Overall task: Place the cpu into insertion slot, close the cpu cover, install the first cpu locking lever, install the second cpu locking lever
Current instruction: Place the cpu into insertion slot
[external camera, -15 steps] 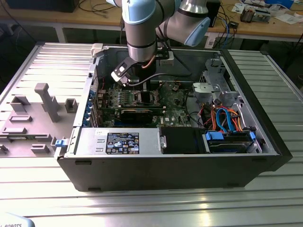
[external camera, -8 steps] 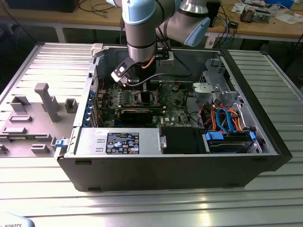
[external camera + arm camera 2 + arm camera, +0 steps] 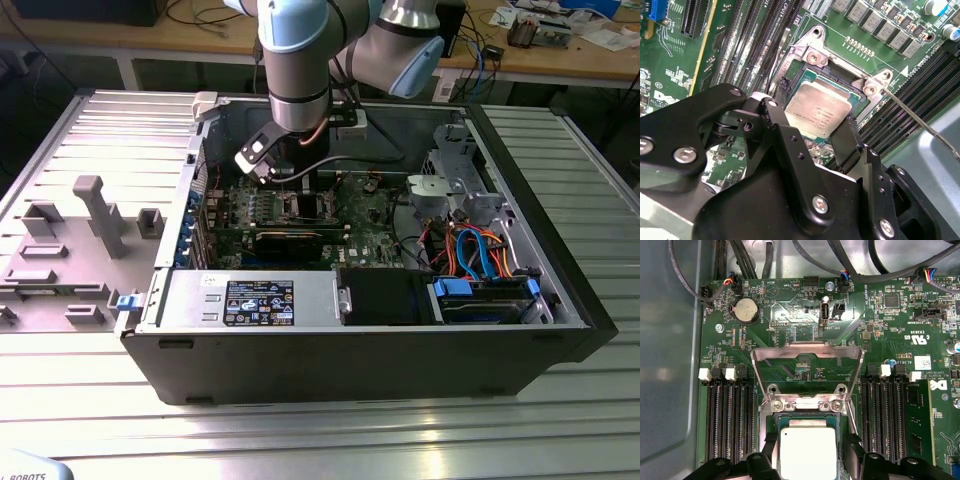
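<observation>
First wrist view: cpu (image 3: 807, 452) in insertion slot (image 3: 807, 419), near end cut off, parted fingers (image 3: 852, 452) astride, cpu cover (image 3: 807, 352) raised

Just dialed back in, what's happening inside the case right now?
The gripper is down at the insertion slot on the motherboard, with the cpu right under it, lying in or just over the socket. The cpu cover stands open, tilted up off the socket, and a locking lever sticks out unlatched. Whether the gripper grips the chip is unclear.
</observation>
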{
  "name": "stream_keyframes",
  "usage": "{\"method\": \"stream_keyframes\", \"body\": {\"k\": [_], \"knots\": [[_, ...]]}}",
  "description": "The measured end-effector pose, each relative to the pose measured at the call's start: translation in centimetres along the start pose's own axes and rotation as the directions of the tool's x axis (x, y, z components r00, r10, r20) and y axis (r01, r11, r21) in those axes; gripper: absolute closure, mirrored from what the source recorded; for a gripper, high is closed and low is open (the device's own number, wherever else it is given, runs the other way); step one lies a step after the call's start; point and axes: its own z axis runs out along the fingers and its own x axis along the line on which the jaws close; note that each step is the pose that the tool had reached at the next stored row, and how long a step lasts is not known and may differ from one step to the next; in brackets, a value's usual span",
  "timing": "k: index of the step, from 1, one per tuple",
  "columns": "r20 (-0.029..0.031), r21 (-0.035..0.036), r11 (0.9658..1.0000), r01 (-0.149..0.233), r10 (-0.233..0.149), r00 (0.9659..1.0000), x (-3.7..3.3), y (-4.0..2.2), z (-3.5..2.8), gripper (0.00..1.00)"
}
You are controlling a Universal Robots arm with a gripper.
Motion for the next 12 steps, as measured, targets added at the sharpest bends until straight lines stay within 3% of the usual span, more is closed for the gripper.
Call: {"method": "stream_keyframes", "body": {"k": [12], "knots": [[0.0001,0.0000,1.0000,0.000,0.000,1.0000,0.00,-0.02,0.20,0.38]]}}
